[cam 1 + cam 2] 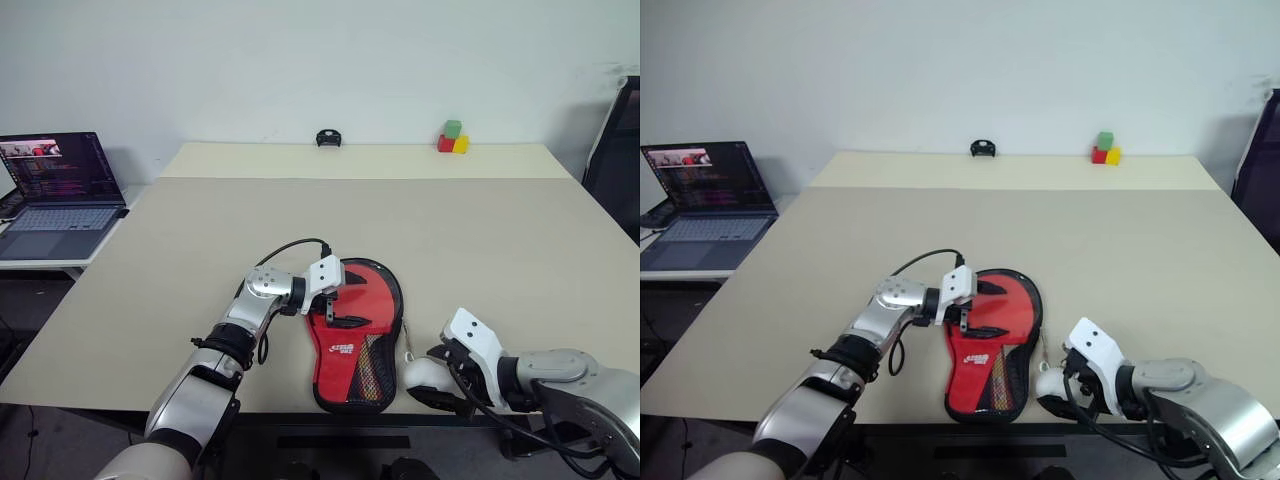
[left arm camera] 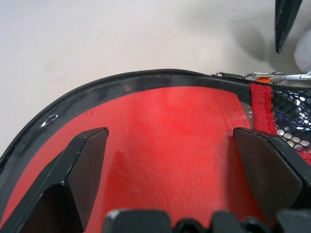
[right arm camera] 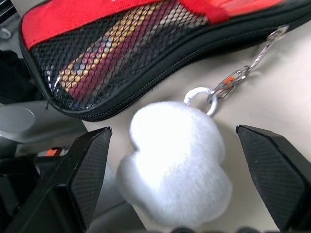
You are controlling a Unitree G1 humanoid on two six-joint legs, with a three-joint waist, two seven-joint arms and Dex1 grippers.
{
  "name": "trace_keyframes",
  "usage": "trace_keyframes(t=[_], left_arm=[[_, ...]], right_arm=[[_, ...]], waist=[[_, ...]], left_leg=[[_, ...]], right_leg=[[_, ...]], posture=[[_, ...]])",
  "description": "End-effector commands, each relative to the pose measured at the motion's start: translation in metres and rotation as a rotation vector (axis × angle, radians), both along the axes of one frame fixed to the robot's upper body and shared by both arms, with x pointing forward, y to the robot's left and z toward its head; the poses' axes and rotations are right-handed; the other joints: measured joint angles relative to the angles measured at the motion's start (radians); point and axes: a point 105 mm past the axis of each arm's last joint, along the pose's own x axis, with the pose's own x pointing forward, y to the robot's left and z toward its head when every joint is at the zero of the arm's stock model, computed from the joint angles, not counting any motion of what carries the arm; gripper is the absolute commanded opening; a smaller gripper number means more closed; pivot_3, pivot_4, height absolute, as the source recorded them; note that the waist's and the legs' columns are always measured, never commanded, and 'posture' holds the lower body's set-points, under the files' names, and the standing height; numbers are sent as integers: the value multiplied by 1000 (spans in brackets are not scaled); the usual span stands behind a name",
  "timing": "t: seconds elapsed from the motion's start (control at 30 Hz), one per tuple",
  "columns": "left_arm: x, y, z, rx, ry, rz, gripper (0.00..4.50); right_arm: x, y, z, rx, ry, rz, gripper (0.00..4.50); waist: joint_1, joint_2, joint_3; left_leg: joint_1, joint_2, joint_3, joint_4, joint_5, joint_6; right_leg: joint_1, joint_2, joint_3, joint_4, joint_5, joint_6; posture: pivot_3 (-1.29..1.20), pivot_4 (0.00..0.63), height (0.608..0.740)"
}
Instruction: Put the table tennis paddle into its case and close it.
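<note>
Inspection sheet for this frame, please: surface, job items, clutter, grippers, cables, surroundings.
Surface: beige table, mostly bare.
Job's things: red case flat at the near edge, zipped as far as visible; white plush charm chained to its zipper. Paddle: in the case, handle showing through the mesh.
Clutter: coloured blocks and small black object at the far edge.
Grippers: left gripper open over the case; right gripper open around the charm.
Cables: black cable on the left wrist.
Surroundings: open laptop on a side table at left.

Office or lab setting — bare white wall, broad beige table (image 1: 300,215), open laptop (image 1: 55,190) alongside
</note>
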Motion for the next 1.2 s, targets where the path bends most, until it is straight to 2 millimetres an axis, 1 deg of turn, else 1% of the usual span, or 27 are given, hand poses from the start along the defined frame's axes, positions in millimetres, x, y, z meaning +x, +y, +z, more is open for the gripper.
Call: trace_keyframes(t=[0.03, 0.13, 0.23, 0.33, 0.37, 0.43, 0.5, 0.6, 0.67, 0.73, 0.8, 0.97, 1.07, 1.17, 1.2], left_arm=[[1, 9, -4, 23, 0, 25, 4500], [1, 9, -4, 21, 0, 29, 4500], [0, 10, -6, 27, 2, 28, 4500], [1, 11, -7, 36, 4, 30, 4500], [1, 11, -8, 45, 3, 29, 4500], [0, 13, -14, 74, 7, 24, 4500], [-2, 15, -19, 94, 20, 18, 4500], [-4, 16, -26, 119, 50, 4, 4500], [-6, 17, -30, 128, 84, -4, 4500], [-6, 17, -32, 140, 112, -10, 4500], [-6, 18, -36, 154, 144, -8, 4500], [-9, 17, -44, 182, 206, -21, 4500], [-10, 15, -49, 192, 214, -24, 4500], [-13, 13, -53, 196, 222, -35, 4500], [-14, 11, -54, 196, 227, -40, 4500]], right_arm=[[2, 2, 0, -1, -27, 0, 4486], [3, 1, -1, -6, -29, -3, 4486], [5, 3, 0, -6, -40, -7, 3887], [5, 3, 0, -8, -44, -7, 2901], [5, 2, 1, -12, -46, -5, 2493], [6, -1, 2, -23, -49, -2, 1749], [8, -5, 6, -33, -58, -1, 1135], [19, -14, 17, -54, -93, -3, 546], [25, -19, 24, -65, -111, -1, 392], [31, -22, 30, -67, -123, 2, 363], [36, -24, 38, -59, -134, 8, 357], [46, -26, 51, -48, -151, 23, 357], [44, -29, 53, -61, -143, 45, 357], [34, -31, 55, -65, -113, 90, 357], [27, -31, 56, -64, -96, 118, 357]], waist=[[0, 0, 0], [0, 0, 0], [-1, 0, 0], [-1, 0, 0], [-1, 0, 0], [-1, 0, 0], [-1, -1, -1], [-4, -1, -1], [-7, -2, -1], [-9, -2, -1], [-11, -2, -1], [-12, -3, -2], [-9, -4, -2], [-8, -4, -3], [-8, -5, -3]], left_leg=[[0, 0, 0, 0, 0, 0], [0, 0, 0, 0, 0, 0], [0, 0, 0, 0, 0, 0], [0, 0, 0, 0, 0, 0], [0, 0, 0, 0, 0, 0], [0, 0, 0, 0, 0, 0], [0, 0, 0, 0, 0, 0], [2, 0, 0, 0, 0, 0], [7, 0, 0, 0, 0, 0], [16, 0, 0, -2, 0, 0], [17, 1, 0, -2, 0, 0], [17, 1, 0, -2, 0, 0], [16, 1, -1, -2, 0, 0], [16, 0, 0, -2, 0, 0], [16, 0, -1, -2, 0, 0]], right_leg=[[0, 0, 0, 0, 0, 0], [0, 0, 0, 0, 0, 0], [0, 0, 0, 0, 0, 0], [0, 0, 0, 0, 0, 0], [0, 0, 0, 0, 0, 0], [0, 0, 0, 0, 0, 0], [0, 0, 0, 0, 0, 0], [2, 0, 0, 0, 0, 0], [7, 0, 0, -1, 0, 0], [15, 0, -1, -3, -2, 2], [17, 1, -1, -3, -3, 4], [16, 1, -1, -2, -2, 3], [16, 1, -1, -3, -1, 1], [17, 0, -1, -3, -1, 1], [17, 0, -1, -3, -1, 2]], posture=[[0, 150, 740], [0, 150, 740], [0, 150, 740], [0, 150, 740], [0, 150, 740], [0, 150, 740], [0, 150, 740], [0, 150, 740], [0, 150, 740], [0, 150, 740], [0, 150, 740], [0, 150, 740], [0, 150, 740], [0, 150, 740], [0, 150, 740]])
